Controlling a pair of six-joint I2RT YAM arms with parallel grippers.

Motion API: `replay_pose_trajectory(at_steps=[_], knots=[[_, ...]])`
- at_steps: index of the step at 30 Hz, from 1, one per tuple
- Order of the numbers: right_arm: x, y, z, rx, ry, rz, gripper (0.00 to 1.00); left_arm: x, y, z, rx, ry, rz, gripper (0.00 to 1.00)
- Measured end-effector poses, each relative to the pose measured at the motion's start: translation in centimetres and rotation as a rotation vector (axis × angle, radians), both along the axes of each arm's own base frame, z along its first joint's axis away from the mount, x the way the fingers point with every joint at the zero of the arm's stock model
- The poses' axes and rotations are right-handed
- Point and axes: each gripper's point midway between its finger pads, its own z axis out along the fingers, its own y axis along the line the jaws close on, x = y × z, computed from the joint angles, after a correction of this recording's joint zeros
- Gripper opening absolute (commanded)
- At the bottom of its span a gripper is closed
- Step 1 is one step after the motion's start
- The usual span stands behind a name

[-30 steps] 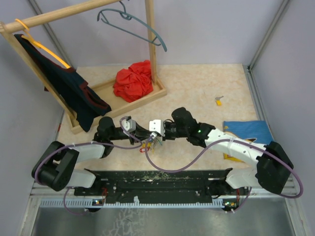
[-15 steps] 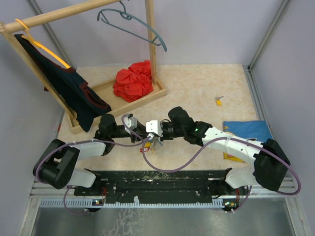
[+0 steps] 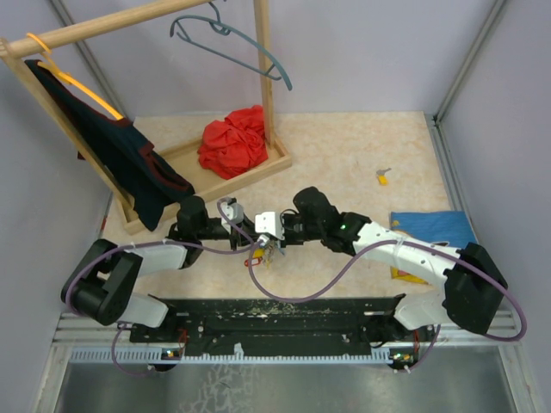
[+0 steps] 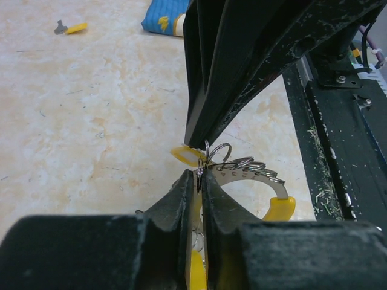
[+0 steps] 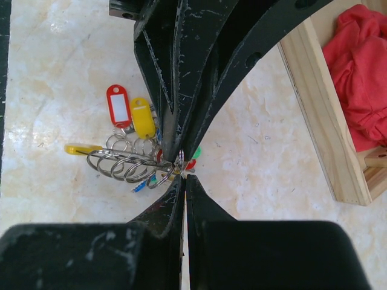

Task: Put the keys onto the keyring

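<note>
The left pincer (image 4: 195, 176) has slid rightward since a second ago. It is clenched on the keyring (image 4: 257, 174), which sits at 6 o'clock of the wooden tray (image 3: 250, 178) that holds a red cloth (image 3: 232, 140). The right pincer (image 5: 183, 179) is pressed closed, tip to tip with the left. The keys (image 5: 119, 107) fan out at its 10 o'clock; their tags are too small to read.
</note>
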Motion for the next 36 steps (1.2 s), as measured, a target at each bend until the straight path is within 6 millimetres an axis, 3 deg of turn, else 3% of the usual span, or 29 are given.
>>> replay_pose_trajectory(at_steps=[3, 12, 16, 29, 36], knots=[[0.1, -0.1, 0.0, -0.004, -0.006, -0.002, 0.0, -0.2, 0.0, -0.1, 0.002, 0.0, -0.011, 0.01], [0.5, -0.4, -0.2, -0.015, -0.024, -0.032, 0.0, 0.1, 0.0, 0.0, 0.002, 0.013, 0.009, 0.0], [0.2, -0.9, -1.2, -0.008, -0.021, -0.052, 0.0, 0.3, 0.1, 0.3, -0.012, 0.022, 0.027, 0.0], [0.6, -0.1, -2.0, 0.023, -0.047, -0.095, 0.0, 0.5, 0.3, 0.3, -0.031, 0.036, 0.067, 0.0], [0.9, -0.4, -1.2, -0.014, -0.09, -0.084, 0.0, 0.6, 0.4, 0.3, -0.027, 0.025, 0.07, 0.19]])
